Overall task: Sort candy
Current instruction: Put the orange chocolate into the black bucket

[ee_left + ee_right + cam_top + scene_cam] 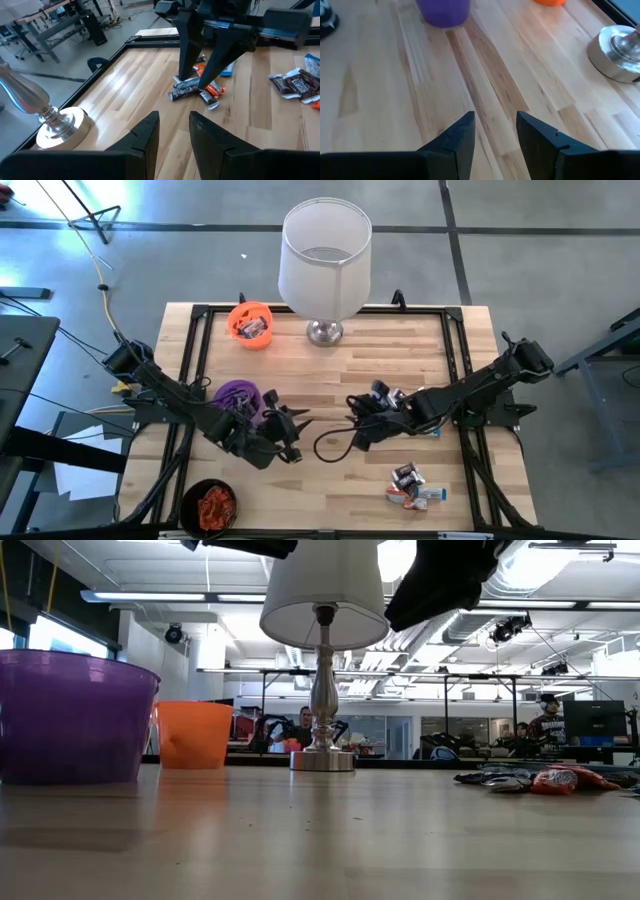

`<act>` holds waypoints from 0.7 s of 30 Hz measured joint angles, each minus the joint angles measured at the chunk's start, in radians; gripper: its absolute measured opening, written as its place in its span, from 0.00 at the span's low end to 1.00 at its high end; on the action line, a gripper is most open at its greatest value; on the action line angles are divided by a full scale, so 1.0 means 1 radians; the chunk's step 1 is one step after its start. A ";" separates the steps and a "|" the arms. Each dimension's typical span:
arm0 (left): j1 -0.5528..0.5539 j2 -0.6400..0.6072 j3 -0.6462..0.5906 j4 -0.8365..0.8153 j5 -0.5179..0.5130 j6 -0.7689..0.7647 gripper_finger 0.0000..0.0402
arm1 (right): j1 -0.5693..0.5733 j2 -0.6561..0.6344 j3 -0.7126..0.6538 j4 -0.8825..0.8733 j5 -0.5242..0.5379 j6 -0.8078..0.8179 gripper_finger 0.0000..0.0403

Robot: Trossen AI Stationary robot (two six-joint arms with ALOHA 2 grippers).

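Observation:
Wrapped candy lies in two loose heaps on the wooden table: one (392, 394) beside and partly under my right arm, also seen in the left wrist view (196, 91), and one (414, 486) near the front right. My left gripper (297, 438) hovers open at mid-table, pointing right, with nothing between its fingers (174, 135). My right gripper (352, 422) faces it, open and slanting down above bare wood (495, 135); it also shows in the left wrist view (196, 82).
A purple cup (238, 395) stands by my left arm, an orange cup (250, 323) with some candy at the far left, and a black cup (210, 506) with orange-red candy at the near left. A white-shaded lamp (325, 270) stands at the far middle.

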 joint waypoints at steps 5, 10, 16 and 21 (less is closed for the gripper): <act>0.006 0.000 0.000 0.000 -0.002 0.010 0.24 | 0.000 0.000 0.000 0.051 0.000 0.000 0.35; 0.006 0.000 0.000 -0.010 0.000 0.010 0.24 | 0.000 0.000 0.000 0.058 -0.001 -0.003 0.35; 0.007 -0.001 0.000 -0.013 -0.003 0.010 0.24 | 0.000 0.000 0.000 0.055 -0.020 0.056 0.35; 0.008 -0.001 0.000 -0.016 -0.037 0.015 0.24 | 0.000 0.004 0.000 0.060 -0.061 0.065 0.35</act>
